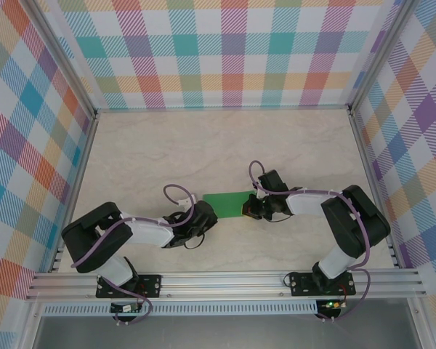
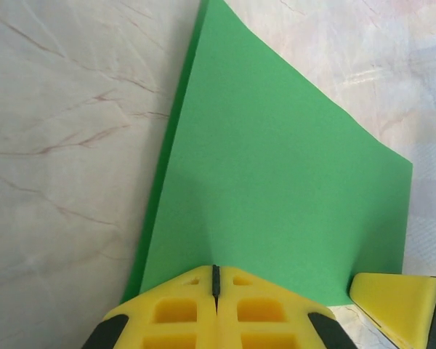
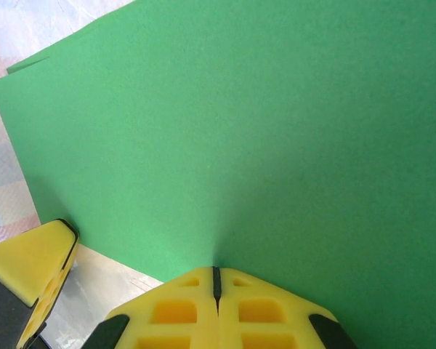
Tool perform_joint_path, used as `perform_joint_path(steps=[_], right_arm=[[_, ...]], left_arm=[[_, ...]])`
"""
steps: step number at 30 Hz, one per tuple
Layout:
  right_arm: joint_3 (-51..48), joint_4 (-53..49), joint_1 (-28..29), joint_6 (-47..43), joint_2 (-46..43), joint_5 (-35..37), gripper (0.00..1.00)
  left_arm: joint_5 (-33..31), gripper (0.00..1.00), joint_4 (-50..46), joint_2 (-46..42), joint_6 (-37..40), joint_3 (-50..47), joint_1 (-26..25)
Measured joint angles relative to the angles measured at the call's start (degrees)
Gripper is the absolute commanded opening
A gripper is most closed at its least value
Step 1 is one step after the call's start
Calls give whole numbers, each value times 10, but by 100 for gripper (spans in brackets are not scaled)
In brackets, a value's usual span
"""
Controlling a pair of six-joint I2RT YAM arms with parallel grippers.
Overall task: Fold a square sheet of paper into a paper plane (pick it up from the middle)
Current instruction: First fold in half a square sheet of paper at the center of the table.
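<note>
My left arm (image 1: 142,231) bends at the elbow and runs its forearm low toward the right, ending over the bench (image 1: 203,145). The left jaws are clenched. Their yellow fingers (image 2: 182,313) press together with only a thin slit between them, grasping the near edge of the square sheet of paper (image 2: 276,182), and faint creases fan out from the pinch. My right arm (image 1: 327,203) mirrors this, its forearm reaching left. The right jaws are clenched the same way on that same edge, just to the right of the left jaws, one of their fingers (image 2: 396,305) sitting at the sheet's corner.

The sheet is plain bright green with no print. It spreads away from both sets of jaws, and from above it lies between them. Left of the left jaws, a dark band runs under its edge; I cannot tell whether that is shadow or a lower layer. From the right wrist, a second edge peeks out slightly offset at the far-left corner, so the paper is layered there.

I count two arms, two sets of jaws and one green sheet.
</note>
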Motion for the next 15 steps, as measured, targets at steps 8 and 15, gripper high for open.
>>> perform_joint_path(steps=[8, 15], right_arm=[[0, -2, 0, -1, -1, 1, 0], [3, -7, 0, -5, -2, 4, 0]], left_arm=[[-10, 0, -36, -20, -1, -5, 1], [-10, 0, -79, -58, 6, -19, 16]])
